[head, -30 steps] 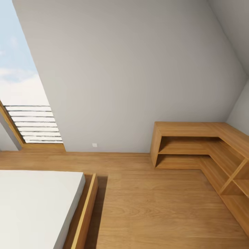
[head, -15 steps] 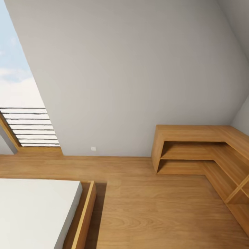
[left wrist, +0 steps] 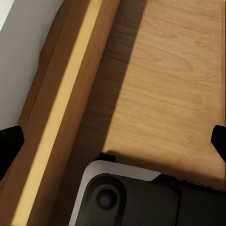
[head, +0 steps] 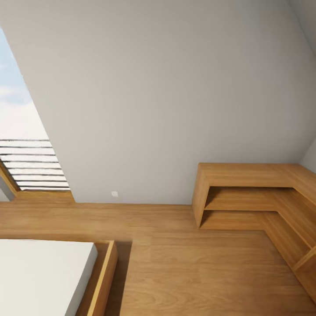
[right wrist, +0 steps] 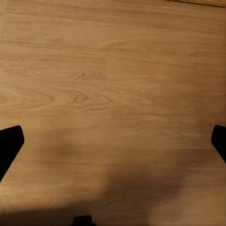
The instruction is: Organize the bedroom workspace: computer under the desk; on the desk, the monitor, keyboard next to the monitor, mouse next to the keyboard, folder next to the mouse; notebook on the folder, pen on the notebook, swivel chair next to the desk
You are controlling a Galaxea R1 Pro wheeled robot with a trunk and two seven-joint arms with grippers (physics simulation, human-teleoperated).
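Bedroom wood floor (head: pixel 197 263) w/ bed (head: pixel 44 272) lower left, corner shelf (head: pixel 254 197) right; robot in transit I think, so both grippers (left wrist: pixel 113 136) (right wrist: pixel 113 141) wide open, holding nothing.

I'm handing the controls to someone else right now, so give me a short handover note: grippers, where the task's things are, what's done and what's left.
Left gripper: open, holding nothing, over the floor beside the bed frame.
Right gripper: open, holding nothing, above bare wooden floor.
The head view faces a grey wall, a window, a bed corner and a wooden corner shelf unit.
Nothing here shows any step done. Judged from this, find the desk, then do all the arranging.
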